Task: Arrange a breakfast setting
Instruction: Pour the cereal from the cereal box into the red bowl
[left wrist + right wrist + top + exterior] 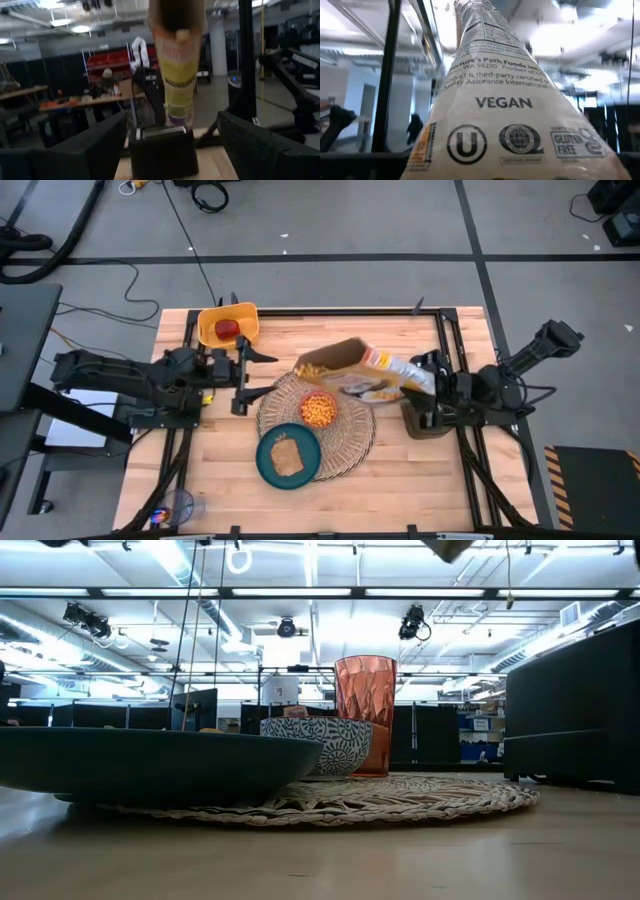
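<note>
We see the left arm stretched in from the table's left edge, wrist level, left gripper (pixel 243 370) hanging over bare wood with its fingers (pixel 95 145) spread wide and nothing between them. Right arm comes in from the right edge with the elbow kicked up and back, forearm aimed at centre. Right gripper (pixel 428 376) is clamped on a cereal box (pixel 365 368), holding it tipped over with the open end toward the middle.

Cereal box (pixel 360 367) tilted above mat; yellow bin (pixel 228 324) at table's (pixel 440 470) far edge.
</note>
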